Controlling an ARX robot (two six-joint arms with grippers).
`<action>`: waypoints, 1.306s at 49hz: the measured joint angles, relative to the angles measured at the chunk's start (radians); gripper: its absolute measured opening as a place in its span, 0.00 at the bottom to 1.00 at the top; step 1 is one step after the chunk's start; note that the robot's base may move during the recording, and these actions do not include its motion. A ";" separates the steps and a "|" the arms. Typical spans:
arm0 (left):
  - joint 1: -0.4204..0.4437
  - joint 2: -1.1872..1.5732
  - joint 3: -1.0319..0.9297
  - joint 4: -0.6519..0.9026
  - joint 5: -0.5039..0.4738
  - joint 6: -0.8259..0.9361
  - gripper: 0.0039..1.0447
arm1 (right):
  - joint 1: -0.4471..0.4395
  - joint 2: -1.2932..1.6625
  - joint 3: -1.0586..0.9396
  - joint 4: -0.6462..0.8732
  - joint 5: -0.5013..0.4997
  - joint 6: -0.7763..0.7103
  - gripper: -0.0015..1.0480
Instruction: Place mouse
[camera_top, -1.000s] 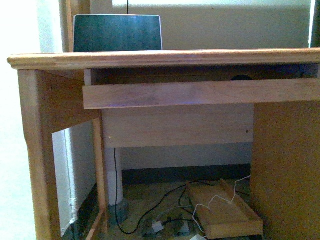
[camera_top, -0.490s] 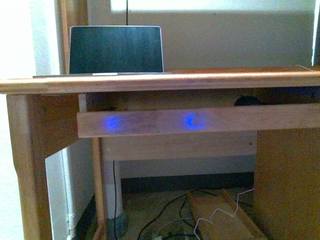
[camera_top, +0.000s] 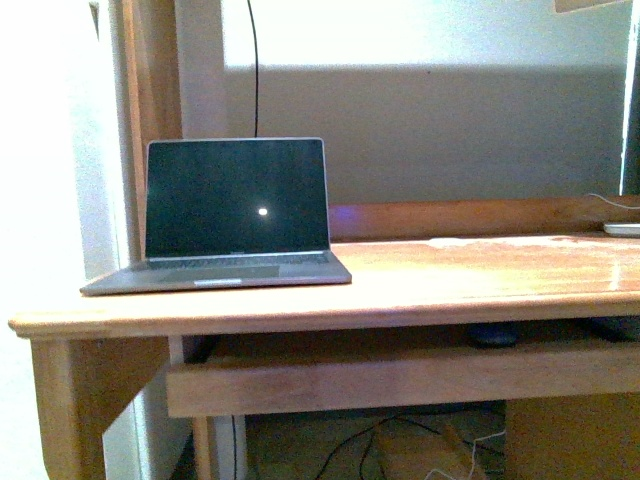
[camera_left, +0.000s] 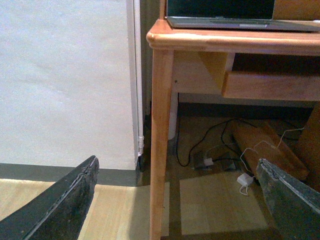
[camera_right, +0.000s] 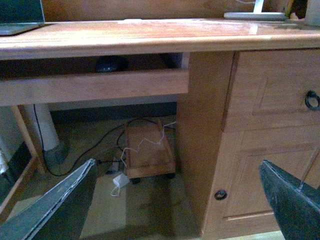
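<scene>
The mouse (camera_top: 493, 336) is a small dark domed oval. It lies on the pull-out tray (camera_top: 400, 375) under the wooden desk top (camera_top: 480, 275), towards the right. In the right wrist view the mouse (camera_right: 111, 64) rests in shadow behind the tray's front board. My right gripper (camera_right: 177, 163) is open and empty, in front of the desk, at about the height of the desk top and tray. My left gripper (camera_left: 176, 162) is open and empty too, about level with the desk top by the desk's left leg (camera_left: 160, 140). Neither arm shows in the front view.
An open laptop (camera_top: 235, 215) with a dark screen stands on the desk's left part. A drawer cabinet (camera_right: 270, 125) with ring pulls forms the desk's right side. Cables and a wooden trolley (camera_right: 147, 150) lie on the floor under the desk. A white wall (camera_left: 65, 80) is to the left.
The front view has risen: the desk top was at eye level before and now shows from above, with the whole laptop in sight. The blue glows on the tray board are gone.
</scene>
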 joint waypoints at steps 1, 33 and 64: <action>0.000 0.000 0.000 0.000 0.000 0.000 0.93 | 0.000 0.000 0.000 0.000 0.000 0.000 0.93; 0.077 0.881 0.136 0.506 0.214 0.124 0.93 | 0.000 0.000 0.000 0.000 0.000 0.000 0.93; -0.098 1.844 0.665 0.990 0.317 1.022 0.93 | 0.000 0.000 0.000 0.000 0.000 0.000 0.93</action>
